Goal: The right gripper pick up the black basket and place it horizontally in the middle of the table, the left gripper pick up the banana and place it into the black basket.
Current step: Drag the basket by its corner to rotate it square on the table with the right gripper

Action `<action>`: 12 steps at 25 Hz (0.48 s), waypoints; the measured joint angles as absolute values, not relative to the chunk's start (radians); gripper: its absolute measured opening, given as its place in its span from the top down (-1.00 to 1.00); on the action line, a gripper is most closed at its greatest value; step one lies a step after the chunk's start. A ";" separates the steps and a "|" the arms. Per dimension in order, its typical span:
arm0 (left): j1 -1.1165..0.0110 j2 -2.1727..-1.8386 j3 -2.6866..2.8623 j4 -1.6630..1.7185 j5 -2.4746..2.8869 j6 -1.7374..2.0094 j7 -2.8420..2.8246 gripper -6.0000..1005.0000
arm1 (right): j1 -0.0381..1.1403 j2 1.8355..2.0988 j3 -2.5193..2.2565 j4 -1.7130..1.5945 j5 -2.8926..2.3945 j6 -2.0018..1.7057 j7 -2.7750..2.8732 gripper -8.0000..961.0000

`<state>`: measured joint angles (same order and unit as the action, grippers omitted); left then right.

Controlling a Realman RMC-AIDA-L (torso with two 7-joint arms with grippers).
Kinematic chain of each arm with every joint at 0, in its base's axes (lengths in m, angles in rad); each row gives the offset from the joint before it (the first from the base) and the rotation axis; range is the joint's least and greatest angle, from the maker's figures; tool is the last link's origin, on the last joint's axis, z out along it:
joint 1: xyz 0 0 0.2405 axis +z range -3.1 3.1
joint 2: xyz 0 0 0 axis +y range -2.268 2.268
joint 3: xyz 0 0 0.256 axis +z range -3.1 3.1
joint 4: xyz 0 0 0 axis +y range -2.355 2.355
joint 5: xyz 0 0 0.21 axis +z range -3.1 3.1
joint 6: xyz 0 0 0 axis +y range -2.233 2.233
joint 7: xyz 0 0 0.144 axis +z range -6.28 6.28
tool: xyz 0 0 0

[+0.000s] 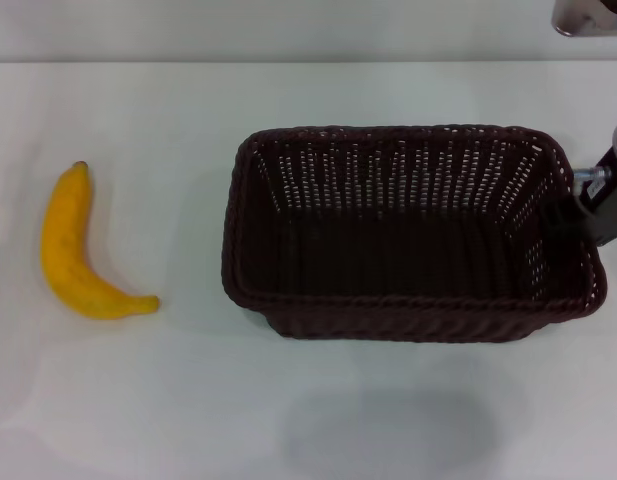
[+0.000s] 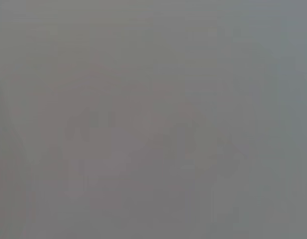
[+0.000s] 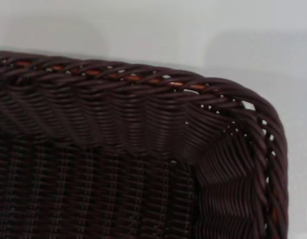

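The black basket [image 1: 408,230] lies lengthwise across the middle-right of the white table [image 1: 188,400], open side up and empty. The right wrist view shows its braided rim and one inner corner [image 3: 143,124] from close up. The right gripper [image 1: 606,195] is at the basket's right end, by the rim; only a dark arm end with a silver fitting shows. The banana [image 1: 78,250] lies on the table to the left of the basket, stem tip pointing toward the basket. The left gripper is out of view; the left wrist view shows only plain grey.
A grey metal object [image 1: 588,18] sits at the far right top corner. The table's far edge runs along the top of the head view. A bare strip of table lies between banana and basket.
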<state>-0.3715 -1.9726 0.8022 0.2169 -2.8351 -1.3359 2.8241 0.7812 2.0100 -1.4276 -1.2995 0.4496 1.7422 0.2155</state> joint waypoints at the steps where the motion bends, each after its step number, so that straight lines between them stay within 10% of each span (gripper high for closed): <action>1: -0.371 -1.973 0.802 0.217 -2.835 -1.336 2.824 -0.74 | 0.782 2.009 -1.418 -1.289 0.456 1.743 0.203 0.66; 12: -0.363 -1.975 0.802 0.216 -2.836 -1.338 2.824 -0.74 | 0.768 2.000 -1.340 -1.360 0.463 1.788 0.155 0.37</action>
